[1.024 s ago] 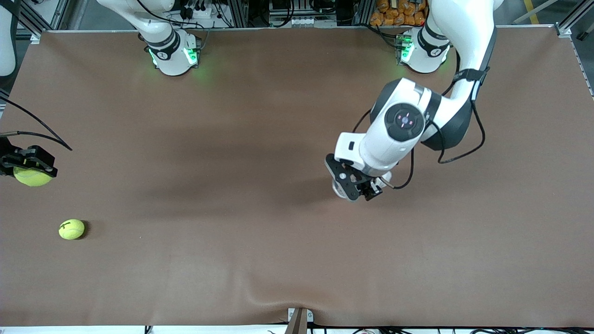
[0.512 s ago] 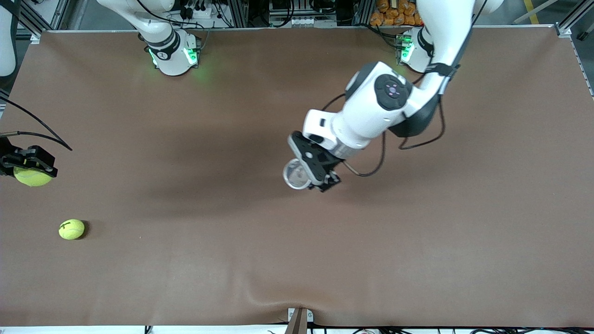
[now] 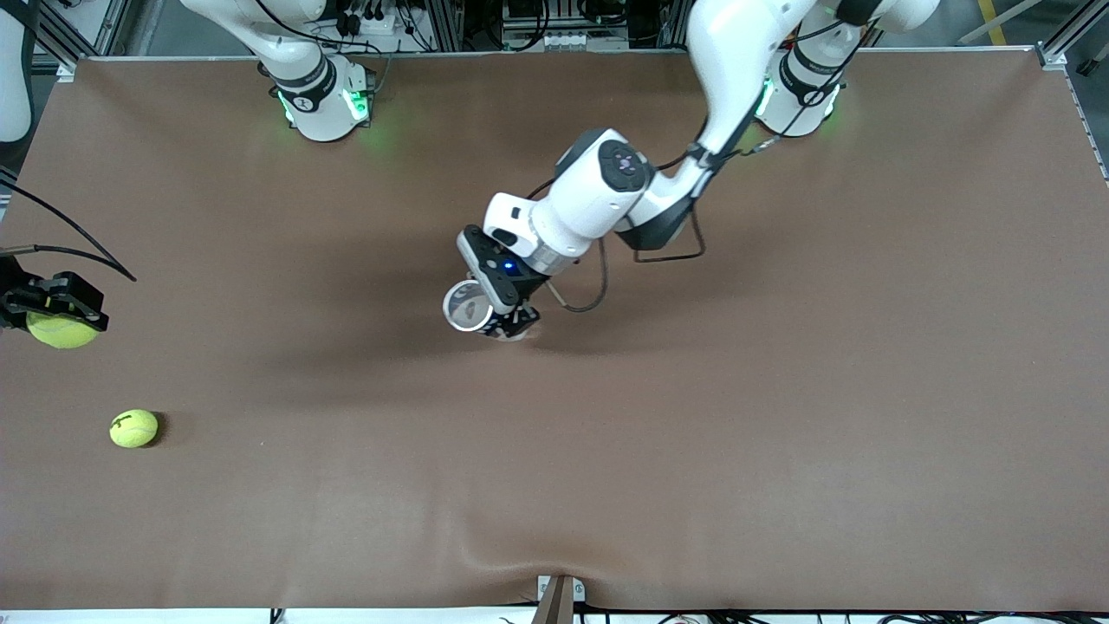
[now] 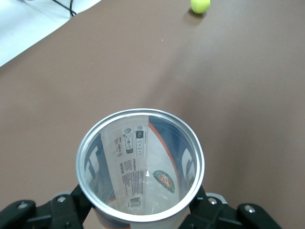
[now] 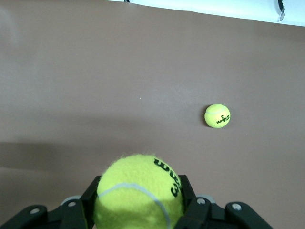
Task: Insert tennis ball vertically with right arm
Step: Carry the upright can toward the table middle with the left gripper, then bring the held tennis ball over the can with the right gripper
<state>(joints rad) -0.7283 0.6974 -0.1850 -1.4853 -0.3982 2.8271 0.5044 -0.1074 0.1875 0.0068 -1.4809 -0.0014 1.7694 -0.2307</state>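
Right tool (image 3: pixel 54 314), mid-left frame edge, pinches tennis ball (image 3: pixel 61 330), ready for dropping in. Left tool (image 3: pixel 496 305), frame centre, clamps clear can (image 3: pixel 467 306) mouth-up over worktop (image 3: pixel 780 433) as receiver. Spare ball (image 3: pixel 133 428) lower left.

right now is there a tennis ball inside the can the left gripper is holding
No, the left wrist view looks straight into the open can and only its label shows through the clear wall.

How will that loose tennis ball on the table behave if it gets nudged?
The loose tennis ball is round with nothing beside it, so it would probably roll away freely. Its fuzzy felt should grip well between fingers, as with the ball held in the right gripper. It probably gives slightly.
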